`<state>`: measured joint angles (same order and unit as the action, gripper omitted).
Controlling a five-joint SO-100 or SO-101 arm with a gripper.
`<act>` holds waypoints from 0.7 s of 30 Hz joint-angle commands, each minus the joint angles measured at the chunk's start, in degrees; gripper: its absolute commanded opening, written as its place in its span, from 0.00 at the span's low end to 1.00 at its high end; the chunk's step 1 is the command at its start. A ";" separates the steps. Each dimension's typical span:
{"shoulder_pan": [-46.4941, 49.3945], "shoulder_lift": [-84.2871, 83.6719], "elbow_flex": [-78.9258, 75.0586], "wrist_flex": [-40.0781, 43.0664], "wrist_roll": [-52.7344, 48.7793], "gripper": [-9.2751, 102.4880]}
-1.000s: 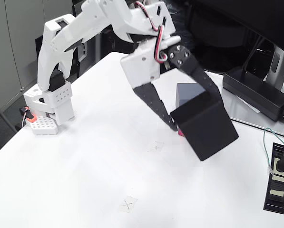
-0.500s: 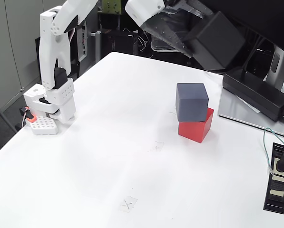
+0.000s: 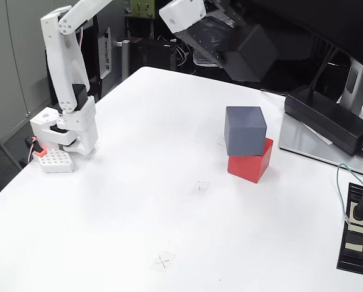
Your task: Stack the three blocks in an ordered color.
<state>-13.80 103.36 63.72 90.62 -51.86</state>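
A grey block sits on top of a red block on the white table, right of centre in the fixed view. High above them, near the top of the frame, my gripper is shut on the black block, which hangs tilted and motion-blurred. The fingers are blurred against the dark background. The black block is well clear of the two stacked blocks, above and slightly behind them.
The arm's white base stands at the table's left edge. A black power adapter lies at the right on a grey sheet, and a black power strip with a cable lies near the right edge. Small X marks dot the table.
One second ago the gripper held the black block in front of the stacked blocks. It has since moved the block back and slightly up, and shifted slightly left in the last half second.
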 commanded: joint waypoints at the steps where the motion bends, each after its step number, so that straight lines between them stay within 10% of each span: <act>1: -0.70 3.87 1.23 -0.44 -0.09 0.12; 21: 2.29 6.24 9.67 -4.22 -7.73 0.12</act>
<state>-13.10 107.84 72.33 89.47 -59.06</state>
